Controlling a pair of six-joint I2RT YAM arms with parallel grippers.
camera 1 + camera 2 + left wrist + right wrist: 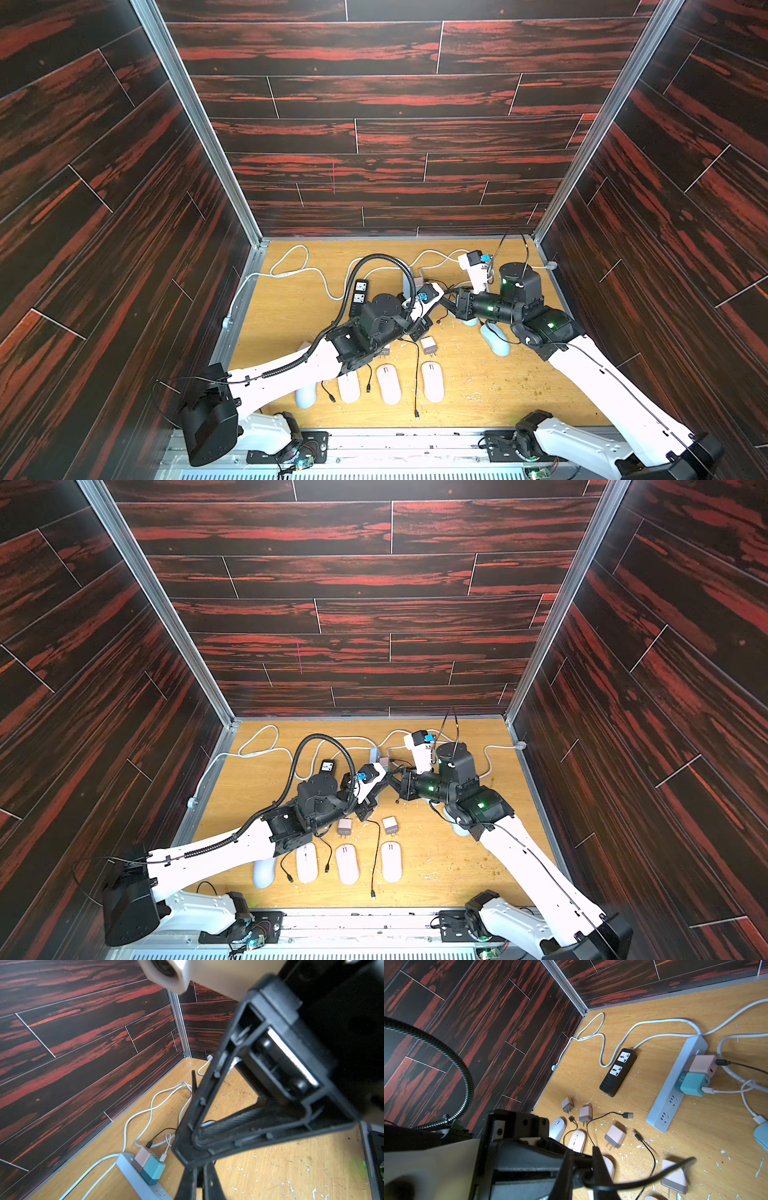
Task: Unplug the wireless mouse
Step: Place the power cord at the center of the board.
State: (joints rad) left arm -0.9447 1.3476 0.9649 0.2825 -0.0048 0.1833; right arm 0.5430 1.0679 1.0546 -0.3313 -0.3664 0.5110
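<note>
Right end effector [581,1150] appears to pinch the black cable [683,1164], steadying it; left end effector [200,1169] is pressed together alongside, presumably to pull.

Enclosed cell, seen in both top views. Back wall [395,124] and side walls at frame left [104,208] and frame right [685,187]: dark wood-look planks, red streaks, thin pale seams, slight sheen. Aluminium posts in the two rear corners [199,124] [602,124]. Worktop [478,386] at lower centre: light wood grain, scuffed, white flecks and green crumbs. Metal rail [415,440] along its near edge, slotted grille [353,476] at the frame bottom.
</note>
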